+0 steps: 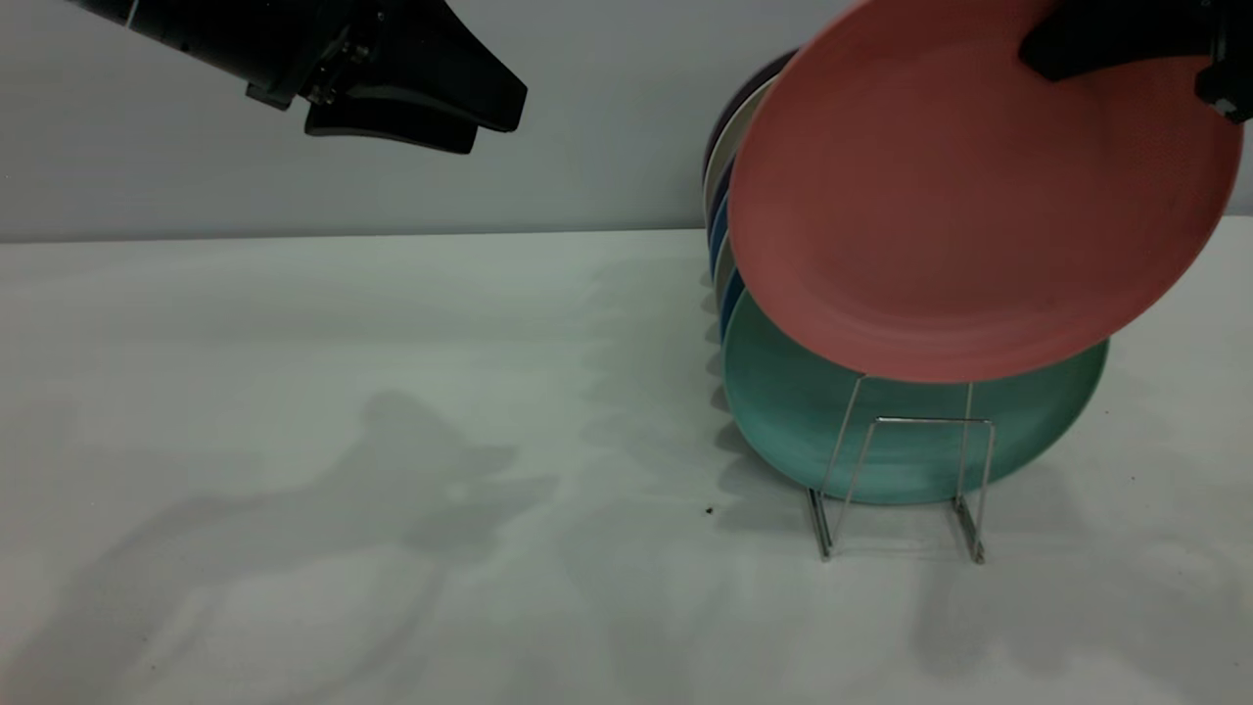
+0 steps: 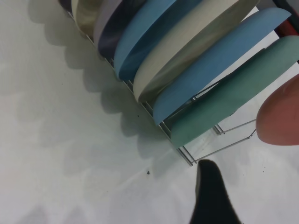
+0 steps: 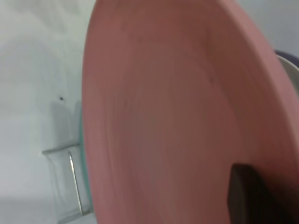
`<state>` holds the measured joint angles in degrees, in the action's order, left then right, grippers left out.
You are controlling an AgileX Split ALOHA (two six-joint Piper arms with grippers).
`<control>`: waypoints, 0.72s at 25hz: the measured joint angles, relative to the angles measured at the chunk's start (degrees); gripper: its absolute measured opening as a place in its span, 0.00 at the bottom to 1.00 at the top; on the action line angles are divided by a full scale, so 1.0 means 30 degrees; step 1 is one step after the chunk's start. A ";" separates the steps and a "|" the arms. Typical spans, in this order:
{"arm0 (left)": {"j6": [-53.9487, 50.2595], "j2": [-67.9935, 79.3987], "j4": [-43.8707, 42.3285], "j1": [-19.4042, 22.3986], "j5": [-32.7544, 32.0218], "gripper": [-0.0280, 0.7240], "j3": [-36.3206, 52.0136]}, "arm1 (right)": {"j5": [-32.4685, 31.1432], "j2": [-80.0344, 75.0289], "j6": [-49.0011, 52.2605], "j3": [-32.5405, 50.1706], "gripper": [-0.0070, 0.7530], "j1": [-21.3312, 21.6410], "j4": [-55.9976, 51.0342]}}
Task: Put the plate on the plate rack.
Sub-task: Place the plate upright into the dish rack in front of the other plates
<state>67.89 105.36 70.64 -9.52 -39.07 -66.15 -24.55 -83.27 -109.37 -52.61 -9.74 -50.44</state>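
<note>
While my right gripper [image 1: 1126, 44] pinches its upper rim, the round salmon-pink matte plate [image 1: 969, 196] hangs tilted above the thin silver wire plate rack [image 1: 905, 480], in front of the teal-green plate [image 1: 881, 441] standing there. Its top edge is cut off. My left gripper [image 1: 421, 98] hovers well apart over the white bench [image 1: 343, 441], fingers pressed together.

Plate rack [image 1: 901, 490] on white table [image 1: 294, 392]
</note>
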 joint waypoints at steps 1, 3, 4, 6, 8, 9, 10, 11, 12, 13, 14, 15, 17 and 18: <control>0.0000 0.0000 0.0000 0.0000 0.0000 0.68 0.0000 | 0.0070 -0.0015 -0.0083 0.0000 0.12 0.0000 0.0000; 0.0000 0.0000 0.0000 0.0000 0.0000 0.68 0.0000 | 0.0322 -0.0033 -0.0205 0.0000 0.12 0.0000 -0.0039; 0.0000 0.0000 0.0000 0.0000 0.0000 0.68 0.0000 | 0.0391 -0.0060 -0.0223 0.0000 0.12 0.0000 -0.0060; 0.0000 0.0000 0.0000 0.0000 0.0000 0.68 0.0000 | 0.0479 -0.0232 -0.0329 0.0000 0.12 0.0000 -0.0107; 0.0000 -0.0016 0.0000 0.0000 0.0000 0.68 0.0000 | 0.0569 -0.0492 -0.0420 0.0000 0.12 0.0000 -0.0149; 0.0000 -0.0016 0.0000 0.0000 0.0015 0.68 0.0000 | 0.0705 -0.0594 -0.0492 0.0000 0.12 0.0000 -0.0168; 0.0000 -0.0016 0.0000 0.0000 0.0034 0.68 0.0000 | 0.0813 -0.0631 -0.0508 0.0000 0.12 0.0000 -0.0168; 0.0000 -0.0016 0.0000 0.0000 0.0059 0.68 0.0000 | 0.0883 -0.0631 -0.0533 0.0000 0.12 0.0000 -0.0177; 0.0000 -0.0016 0.0000 0.0000 0.0069 0.68 0.0000 | 0.1017 -0.0631 -0.0553 0.0000 0.12 0.0000 -0.0195; 0.0000 -0.0016 0.0000 0.0000 0.0089 0.68 0.0000 | 0.1102 -0.0631 -0.0570 0.0000 0.12 0.0000 -0.0215; 0.0000 -0.0016 0.0000 0.0000 0.0089 0.68 0.0000 | 0.1125 -0.0631 -0.0587 0.0000 0.12 0.0000 -0.0215; 0.0000 -0.0016 0.0000 0.0000 0.0089 0.68 0.0000 | 0.1150 -0.0670 -0.0588 0.0000 0.12 0.0000 -0.0215; 0.0000 -0.0016 0.0000 0.0000 0.0089 0.68 0.0000 | 0.1165 -0.0804 -0.0588 0.0000 0.12 0.0000 -0.0238; 0.0000 -0.0016 0.0000 0.0000 0.0089 0.68 0.0000 | 0.1154 -0.0911 -0.0588 0.0000 0.12 0.0000 -0.0238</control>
<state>67.89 105.31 70.64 -9.52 -38.81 -66.15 -21.09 -86.01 -111.14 -52.61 -9.74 -51.15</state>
